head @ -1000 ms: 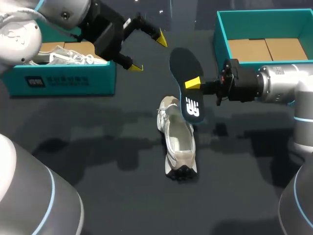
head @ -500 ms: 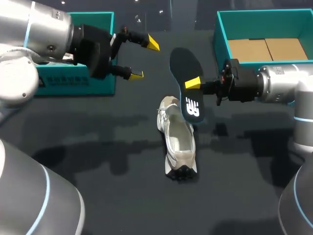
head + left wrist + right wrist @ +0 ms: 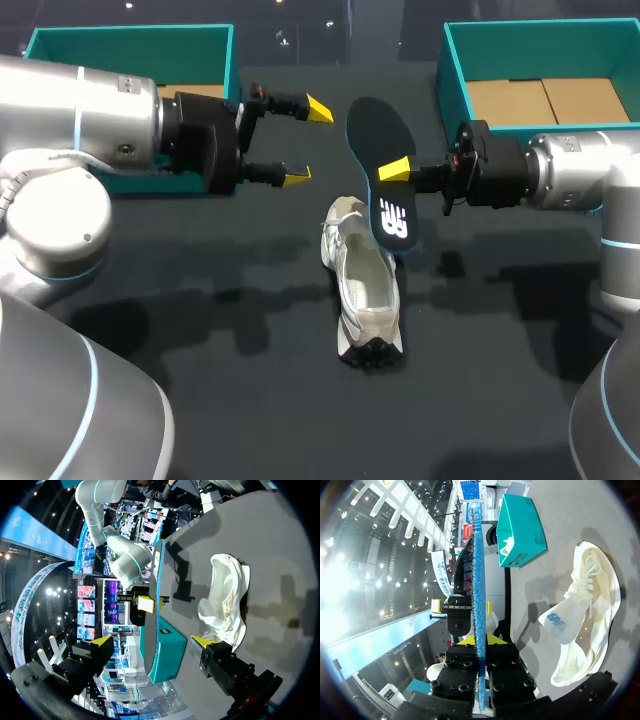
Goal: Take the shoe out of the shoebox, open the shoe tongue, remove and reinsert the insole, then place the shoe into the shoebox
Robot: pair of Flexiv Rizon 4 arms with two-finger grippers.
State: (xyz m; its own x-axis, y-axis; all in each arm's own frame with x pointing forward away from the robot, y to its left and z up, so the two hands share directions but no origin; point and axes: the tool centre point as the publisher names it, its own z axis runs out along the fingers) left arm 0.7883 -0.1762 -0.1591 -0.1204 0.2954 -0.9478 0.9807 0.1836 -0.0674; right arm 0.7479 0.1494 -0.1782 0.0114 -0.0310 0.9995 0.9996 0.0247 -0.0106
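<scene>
The shoe [image 3: 362,300] is lying in the middle of the table [image 3: 200,330], insole [image 3: 380,180] out. The right gripper [image 3: 398,170] is clenching the insole above it, and the left gripper [image 3: 309,142] is hovering released. Reinserting and boxing are waiting.

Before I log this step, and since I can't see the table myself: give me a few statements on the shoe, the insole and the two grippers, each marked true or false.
1. The right gripper is shut on the insole. True.
2. The shoe lies on the table. True.
3. The insole sits inside the shoe. False: it is out of the shoe, held up by the right gripper.
4. The left gripper holds the shoe. False: it is open and empty, off to the side of the shoe.
</scene>
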